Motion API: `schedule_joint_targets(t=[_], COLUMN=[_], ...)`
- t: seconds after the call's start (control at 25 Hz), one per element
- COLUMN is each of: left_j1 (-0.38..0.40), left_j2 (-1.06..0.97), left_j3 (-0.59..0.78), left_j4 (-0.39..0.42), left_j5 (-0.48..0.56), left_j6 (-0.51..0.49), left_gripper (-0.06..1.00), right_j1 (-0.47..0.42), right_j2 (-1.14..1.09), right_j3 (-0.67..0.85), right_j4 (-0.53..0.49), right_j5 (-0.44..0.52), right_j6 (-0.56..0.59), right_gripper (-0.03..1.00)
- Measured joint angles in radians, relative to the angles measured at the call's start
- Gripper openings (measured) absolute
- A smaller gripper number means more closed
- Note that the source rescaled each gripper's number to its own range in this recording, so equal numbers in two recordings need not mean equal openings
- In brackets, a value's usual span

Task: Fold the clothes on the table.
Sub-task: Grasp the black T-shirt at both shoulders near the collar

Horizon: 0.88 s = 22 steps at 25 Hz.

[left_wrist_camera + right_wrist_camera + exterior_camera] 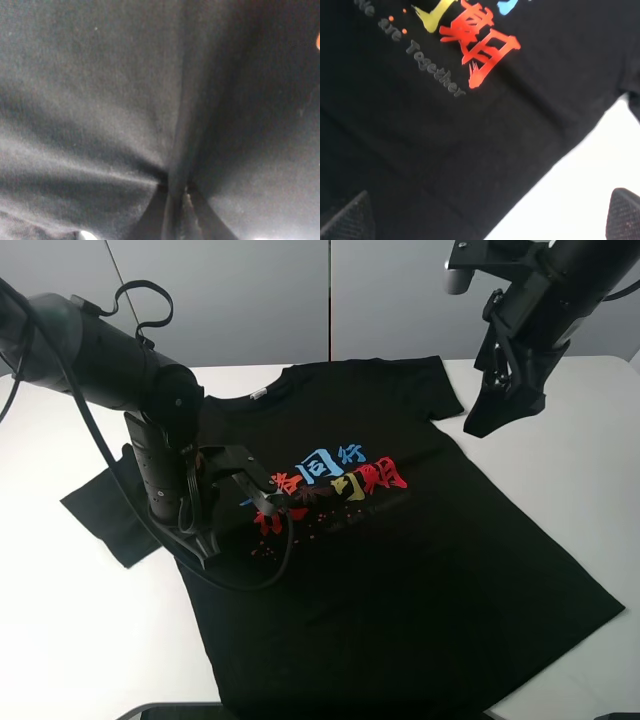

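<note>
Shirt spread flat on table, collar to the far side, hem at the near edge. Left gripper set on the shirt at the left end of the print; one sleeve laid left of that arm. Right gripper held over the table, just right of the other sleeve

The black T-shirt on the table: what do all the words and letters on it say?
All of it stands on the chest of the black T-shirt.
"同行": blue characters.
"期", I think: big red character.
"...e are Together": small grey line; its start is cut off in the picture.
The yellow character and the red ones beside the left hand are too blurred or covered to read.
</note>
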Motion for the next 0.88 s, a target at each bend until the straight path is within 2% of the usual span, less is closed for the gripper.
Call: schedule_joint_targets(t=[0.28,0.52,0.88], left_j1=[0.000,0.000,0.000], left_j2=[0.000,0.000,0.000], left_j3=[0.000,0.000,0.000], left_j4=[-0.001,-0.002,-0.002], left_j5=[0.000,0.000,0.000], left_j6=[0.000,0.006,0.024], left_gripper=[0.00,0.00,0.00], right_j1=[0.081,0.133,0.125], right_j2=[0.146,0.191,0.369], right_j3=[0.000,-0.007,-0.122], right_j4=[-0.104,-0.197,-0.209], right_j5=[-0.073,-0.236,-0.260], right_j6=[-0.011,-0.016,-0.016], right_gripper=[1.00,1.00,1.00])
